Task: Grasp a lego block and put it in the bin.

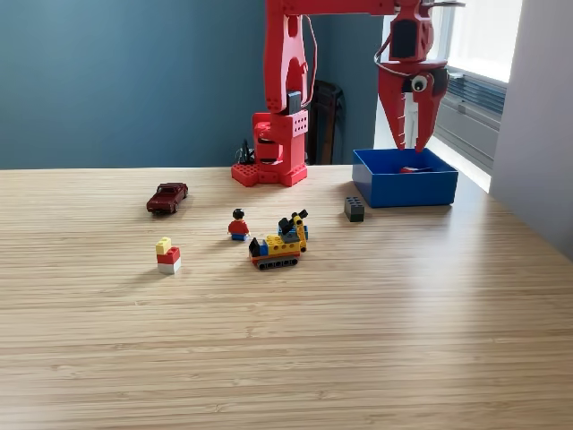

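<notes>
the red plastic gripper [414, 143] hangs point-down over the rectangular blue plastic bin [405, 188], its jaws slightly parted and holding nothing. a small red piece [414, 168] lies inside the bin, just beneath the tips. a dark grey lego block [354, 209] sits on the pale wooden table [358, 340] just beside the bin, on the exterior view's left. behind stands a teal wall [116, 81].
</notes>
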Available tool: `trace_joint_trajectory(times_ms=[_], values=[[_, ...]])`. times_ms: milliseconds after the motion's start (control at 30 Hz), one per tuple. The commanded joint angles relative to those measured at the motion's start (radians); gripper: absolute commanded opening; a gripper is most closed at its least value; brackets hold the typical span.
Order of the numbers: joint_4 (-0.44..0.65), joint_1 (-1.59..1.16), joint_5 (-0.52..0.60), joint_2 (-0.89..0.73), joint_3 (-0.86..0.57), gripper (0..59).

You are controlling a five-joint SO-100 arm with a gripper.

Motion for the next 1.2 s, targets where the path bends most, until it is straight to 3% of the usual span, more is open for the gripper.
trace_joint_trajectory(times_ms=[33, 333, 733, 1200], values=[[-0.017, 0.216, -0.012, 0.087, -0.069, 6.7], [-0.031, 0.434, -0.051, 0.087, -0.031, 6.7], [-0.14, 0.44, -0.008, 0.087, 0.097, 6.4], [-0.15, 0.442, -0.026, 0.087, 0.104, 6.4]])
